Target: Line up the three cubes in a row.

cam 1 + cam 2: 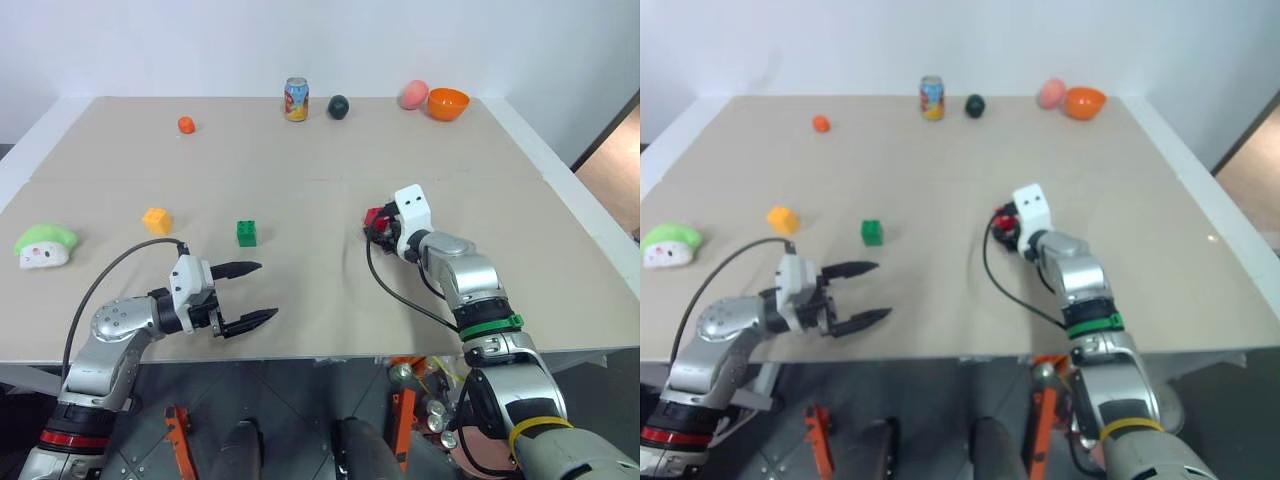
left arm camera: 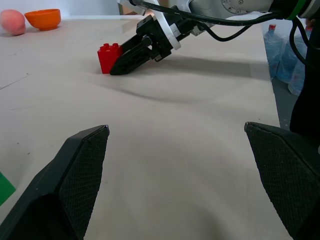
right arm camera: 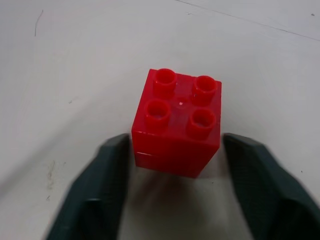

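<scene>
The right gripper (image 3: 172, 190) is set around the red cube (image 3: 177, 122), its fingers (image 3: 95, 195) flanking the block, the left one touching and a sliver of gap showing at the other, so a firm clamp cannot be confirmed; the left gripper (image 1: 245, 295) hangs with fingers wide apart, holding nothing. The row is judged barely begun: the red cube sits right of centre on the bench (image 1: 300, 190), well apart from the green cube (image 1: 246, 233) and the yellow-orange cube (image 1: 156, 220). A printed can (image 1: 296, 100) stands at the far edge, its label not legible.

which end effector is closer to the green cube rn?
Left. The left end effector hangs open just in front of the green cube, robot-side. The right end effector is well off to the cube's right, at the red cube.
</scene>
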### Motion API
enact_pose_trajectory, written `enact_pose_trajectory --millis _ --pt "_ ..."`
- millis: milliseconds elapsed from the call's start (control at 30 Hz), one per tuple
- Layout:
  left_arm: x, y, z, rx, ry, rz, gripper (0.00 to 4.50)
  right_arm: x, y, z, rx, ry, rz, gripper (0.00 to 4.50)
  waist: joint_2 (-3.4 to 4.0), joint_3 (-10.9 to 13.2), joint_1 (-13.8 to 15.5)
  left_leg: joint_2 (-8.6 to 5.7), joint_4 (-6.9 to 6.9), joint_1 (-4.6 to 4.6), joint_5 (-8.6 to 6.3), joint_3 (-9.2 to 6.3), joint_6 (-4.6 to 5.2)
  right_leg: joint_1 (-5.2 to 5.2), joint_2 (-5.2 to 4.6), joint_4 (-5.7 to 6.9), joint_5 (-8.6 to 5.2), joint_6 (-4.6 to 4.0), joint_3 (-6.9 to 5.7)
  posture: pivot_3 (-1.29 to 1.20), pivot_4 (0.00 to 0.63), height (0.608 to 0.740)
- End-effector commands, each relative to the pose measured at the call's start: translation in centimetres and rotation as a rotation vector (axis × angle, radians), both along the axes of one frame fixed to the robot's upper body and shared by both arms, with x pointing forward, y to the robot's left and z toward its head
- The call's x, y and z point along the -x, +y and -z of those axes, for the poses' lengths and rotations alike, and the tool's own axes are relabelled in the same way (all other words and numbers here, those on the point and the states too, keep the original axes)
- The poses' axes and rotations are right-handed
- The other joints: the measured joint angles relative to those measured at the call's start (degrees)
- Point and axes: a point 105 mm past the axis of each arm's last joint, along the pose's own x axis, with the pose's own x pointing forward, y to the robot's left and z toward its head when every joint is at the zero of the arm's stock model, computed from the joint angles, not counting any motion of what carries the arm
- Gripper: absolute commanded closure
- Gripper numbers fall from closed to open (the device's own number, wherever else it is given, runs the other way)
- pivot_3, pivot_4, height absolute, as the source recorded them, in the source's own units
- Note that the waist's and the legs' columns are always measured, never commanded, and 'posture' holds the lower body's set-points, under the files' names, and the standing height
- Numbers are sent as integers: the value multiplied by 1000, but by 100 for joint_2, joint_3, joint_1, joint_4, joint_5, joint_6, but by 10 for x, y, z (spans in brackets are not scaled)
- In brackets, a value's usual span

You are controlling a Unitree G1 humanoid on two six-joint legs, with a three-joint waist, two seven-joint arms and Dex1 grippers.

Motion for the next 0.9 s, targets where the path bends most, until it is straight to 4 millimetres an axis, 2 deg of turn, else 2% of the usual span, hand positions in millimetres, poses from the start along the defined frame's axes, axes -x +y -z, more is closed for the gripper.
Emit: enact_pose_trajectory --millis 33,67,167,267,433,533,600,900 --pt "1 4 -15 6 -74 -1 0 -5 -1 -20 -6 -58 -8 2997 0 0 0 0 0 0 0 0 0 0 0 0 0 0 0 0 150 740" --pt "1 4 -16 5 -77 1 0 -5 -1 -20 -3 -58 -11 3263 0 0 0 0 0 0 0 0 0 0 0 0 0 0 0 0 150 740" --pt "1 7 -18 5 -81 8 0 -4 1 -19 1 -58 -45 3274 0 0 -1 0 -1 0 0 0 0 0 0 0 0 0 0 0 150 740" --pt "4 12 -21 2 -55 39 0 2 11 -23 2 -67 -183 3274 1 1 -2 0 -3 0 0 0 0 -2 0 0 0 0 0 0 150 740" --pt "4 28 -24 -46 -32 54 0 36 38 -41 16 -104 -647 3274 6 4 -5 1 -8 2 0 1 1 -3 1 0 -3 0 0 0 150 740" --pt "4 32 -27 -56 -28 51 0 65 47 -40 45 -33 -956 3274 8 5 -5 2 -8 2 -1 2 1 -2 1 -1 -4 0 0 0 150 740" --pt "5 33 -28 -58 -28 48 0 72 50 -36 60 23 -1074 3274 10 6 -6 2 -9 2 -1 2 1 -2 1 -1 -4 1 0 0 150 740" --pt "19 39 -31 -69 -23 -11 0 71 71 -14 156 166 -1255 3274 11 7 -17 8 -18 11 -1 13 -1 -4 1 0 -4 -6 0 0 150 740"
